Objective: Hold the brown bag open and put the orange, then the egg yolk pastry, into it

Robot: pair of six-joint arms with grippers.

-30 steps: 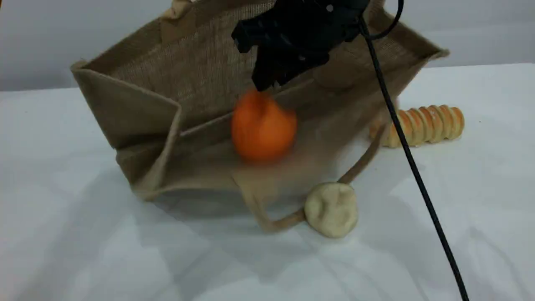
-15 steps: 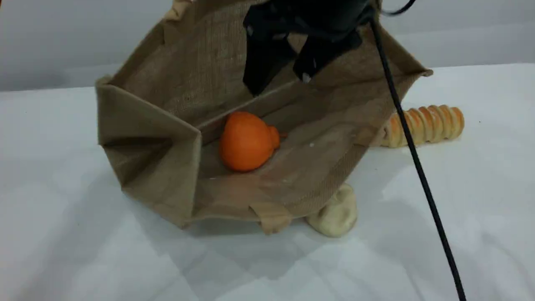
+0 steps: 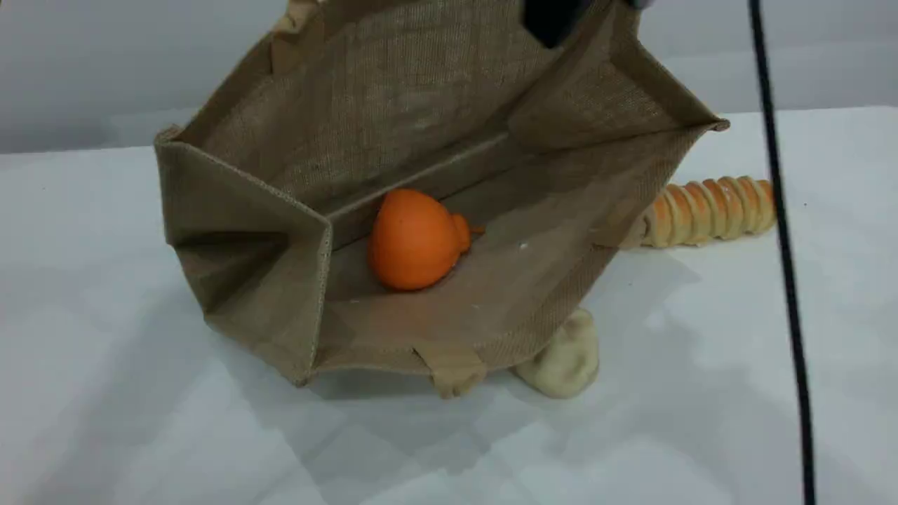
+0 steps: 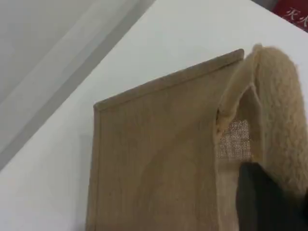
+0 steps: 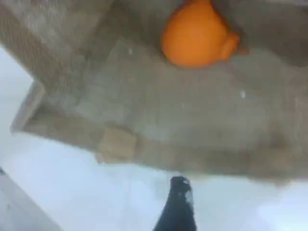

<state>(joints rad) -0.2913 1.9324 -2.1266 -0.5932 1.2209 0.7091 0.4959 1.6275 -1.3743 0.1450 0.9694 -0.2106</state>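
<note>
The brown bag (image 3: 449,126) lies tilted with its mouth wide open toward the scene camera. Inside it, on the lower wall, rests the orange (image 3: 415,240), which the right wrist view shows from above as the orange (image 5: 196,37). The egg yolk pastry (image 3: 567,359) sits on the table, half tucked under the bag's front edge. Only a dark tip of my right gripper (image 3: 551,17) shows at the top edge; its fingertip (image 5: 179,197) hangs bare above the bag, open. My left gripper (image 4: 263,202) is shut on the bag's padded handle (image 4: 284,115), holding the bag up.
A ridged golden bread roll (image 3: 710,209) lies on the white table (image 3: 105,393) just right of the bag. A black cable (image 3: 780,224) hangs down the right side of the scene view. The bag's lower handle tab (image 3: 452,370) sticks out at the front.
The orange dropped from my right gripper and settled inside the bag. The right gripper opened and rose almost out of the scene view. The bag swung and now covers part of the pastry.
</note>
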